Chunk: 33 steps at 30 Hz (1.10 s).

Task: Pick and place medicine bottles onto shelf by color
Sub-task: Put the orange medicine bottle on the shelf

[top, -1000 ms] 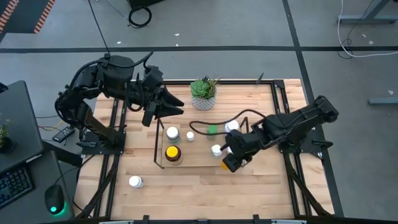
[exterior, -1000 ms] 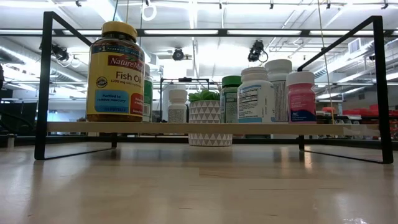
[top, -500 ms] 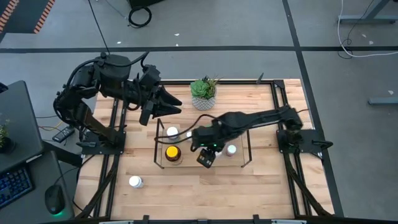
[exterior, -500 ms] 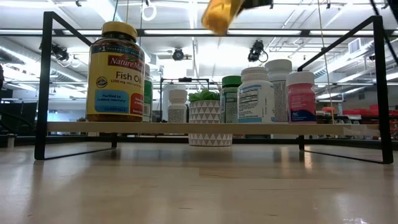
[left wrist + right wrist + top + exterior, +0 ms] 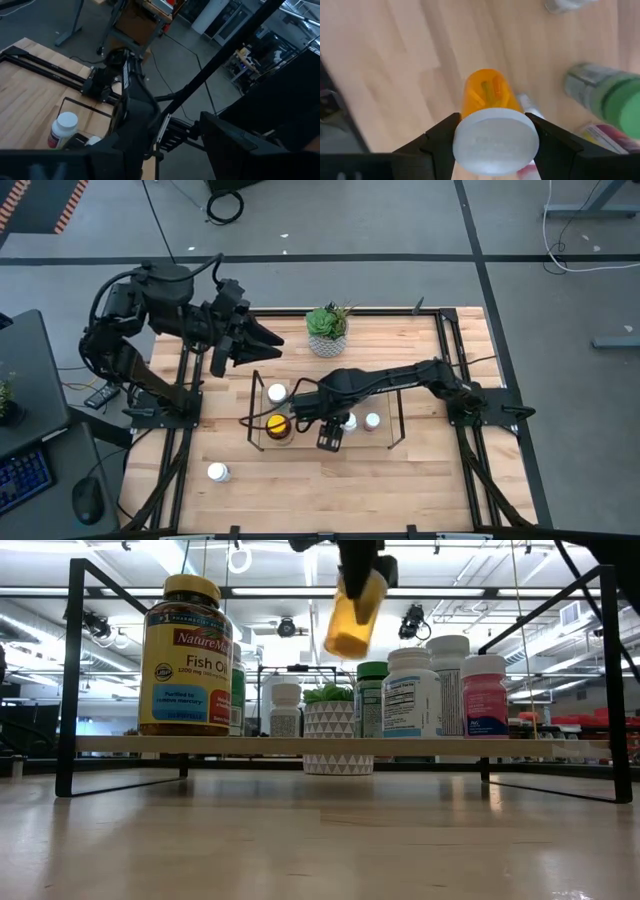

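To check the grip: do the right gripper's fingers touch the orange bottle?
Touching. Right wrist view: both fingers press the white cap of the orange bottle.

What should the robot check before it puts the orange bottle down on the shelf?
1. Right gripper holds the orange bottle firmly: ok, a finger on each side of its white cap.
2. Bottle is above the shelf: ok, it hangs over the other bottles.
3. Bottle is upright: not ok, it tilts.
4. Free spot beside the fish oil bottle: ok, there is a gap.
5. Left gripper is out of the way: ok, off the shelf.
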Available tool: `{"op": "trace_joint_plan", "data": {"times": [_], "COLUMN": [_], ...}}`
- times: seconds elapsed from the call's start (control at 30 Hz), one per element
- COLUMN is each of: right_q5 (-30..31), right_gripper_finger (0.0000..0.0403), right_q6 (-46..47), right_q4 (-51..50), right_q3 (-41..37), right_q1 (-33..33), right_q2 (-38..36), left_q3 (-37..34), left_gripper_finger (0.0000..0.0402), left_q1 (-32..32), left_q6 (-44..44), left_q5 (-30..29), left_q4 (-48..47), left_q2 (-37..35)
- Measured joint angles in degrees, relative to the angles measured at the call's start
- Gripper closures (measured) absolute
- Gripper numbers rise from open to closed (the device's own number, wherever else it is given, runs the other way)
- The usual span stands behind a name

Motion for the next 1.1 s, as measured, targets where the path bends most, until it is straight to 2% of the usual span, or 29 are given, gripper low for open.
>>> {"op": "trace_joint_plan", "data": {"times": [0.4,1.1], "right_q5": [4.73,5.15], "right_gripper_finger": [0.0180,0.0180], "right_q6": [-6.77,-12.05], "right_q4": [1.68,3.98], "right_q3": [-0.02,-1.52], "right_q1": [-1.56,-4.42], "right_q2": [3.93,7.43], "left_q3": [0.00,0.00], "left_gripper_finger": [0.0217,0.0223], "left_q1": [-0.06,-0.06], "left_q6": [-1.16,-1.07], "left_q5": [0.01,0.01], "left_q4": [-0.65,-1.46], "left_q2": [0.04,0.07]}}
